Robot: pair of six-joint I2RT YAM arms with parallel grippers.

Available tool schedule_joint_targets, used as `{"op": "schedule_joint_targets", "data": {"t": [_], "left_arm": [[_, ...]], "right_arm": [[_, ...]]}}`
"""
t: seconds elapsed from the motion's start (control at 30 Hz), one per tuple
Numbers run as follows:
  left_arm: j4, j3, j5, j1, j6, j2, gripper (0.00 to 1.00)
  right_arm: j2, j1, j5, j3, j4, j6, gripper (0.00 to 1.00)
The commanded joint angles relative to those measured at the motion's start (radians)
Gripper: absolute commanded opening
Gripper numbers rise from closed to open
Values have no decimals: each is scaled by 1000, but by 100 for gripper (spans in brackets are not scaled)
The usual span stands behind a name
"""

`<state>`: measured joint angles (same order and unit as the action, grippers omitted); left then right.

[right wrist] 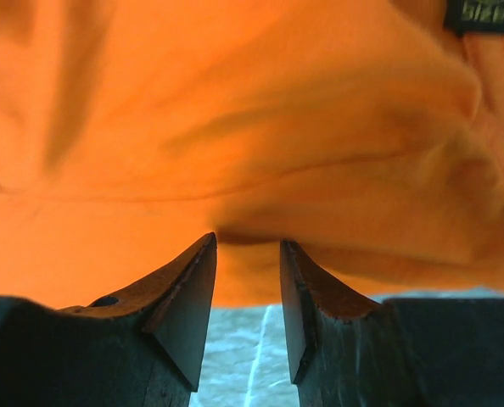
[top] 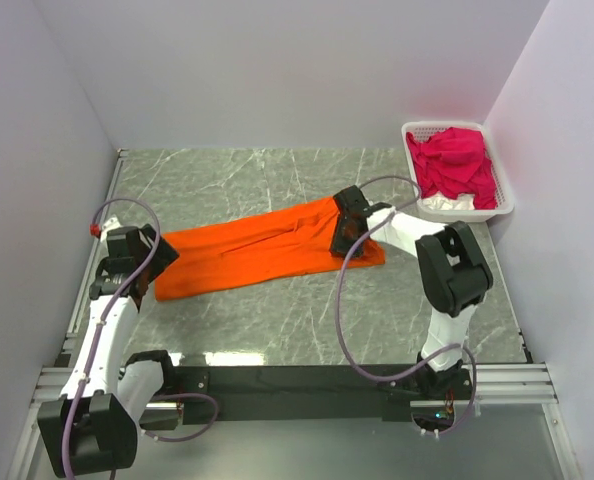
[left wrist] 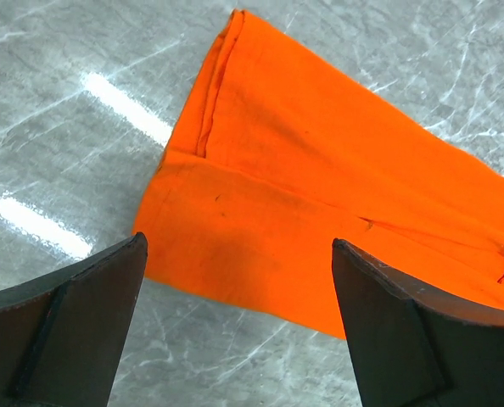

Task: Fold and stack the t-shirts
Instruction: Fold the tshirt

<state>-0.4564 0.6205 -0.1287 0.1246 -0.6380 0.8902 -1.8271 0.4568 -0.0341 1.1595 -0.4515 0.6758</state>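
Note:
A bright orange t-shirt lies folded into a long strip, slanting across the grey marble table. My left gripper hovers over the strip's left end with its jaws wide open. In the left wrist view this gripper holds nothing, and the orange cloth lies flat below. My right gripper sits at the strip's right end. In the right wrist view its tips stand a little apart against the orange cloth, with no cloth between them. Magenta-pink t-shirts are piled in the basket.
A white slotted basket stands at the back right corner and also holds a bit of white cloth. White walls close in the table on the left, back and right. A black rail runs along the near edge.

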Motion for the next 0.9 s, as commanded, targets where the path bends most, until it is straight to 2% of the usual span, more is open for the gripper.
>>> {"op": "schedule_joint_targets", "data": {"t": [0.0, 0.2, 0.3, 0.33, 0.4, 0.5, 0.6, 0.67, 0.7, 0.77, 0.87], "left_arm": [[44, 1, -9, -3, 23, -2, 96], [44, 7, 23, -3, 26, 35, 96], [45, 13, 46, -14, 21, 62, 96], [45, 15, 54, -19, 12, 72, 96], [44, 27, 70, -35, 5, 108, 96], [35, 59, 61, -110, -5, 183, 96], [12, 107, 6, -161, -6, 269, 95], [16, 139, 9, -171, -14, 308, 93], [30, 145, 11, -177, -18, 343, 91], [36, 171, 8, -184, -23, 380, 87], [21, 206, -9, -194, -20, 455, 77]], "right_arm": [[-60, -53, -40, 89, -111, -70, 43], [-227, -184, -32, 336, -237, -151, 43], [-354, -242, -59, 569, -324, -189, 44], [-389, -254, -66, 695, -341, -200, 44], [-466, -273, -117, 790, -332, -228, 43], [-497, -274, -67, 888, -277, -268, 43], [-393, -250, -15, 797, -175, -263, 43], [-270, -227, 19, 647, -86, -259, 43], [-235, -201, 29, 567, -70, -252, 43], [-158, -176, 68, 502, -43, -239, 43], [-83, -115, 83, 386, -1, -222, 43]]}}
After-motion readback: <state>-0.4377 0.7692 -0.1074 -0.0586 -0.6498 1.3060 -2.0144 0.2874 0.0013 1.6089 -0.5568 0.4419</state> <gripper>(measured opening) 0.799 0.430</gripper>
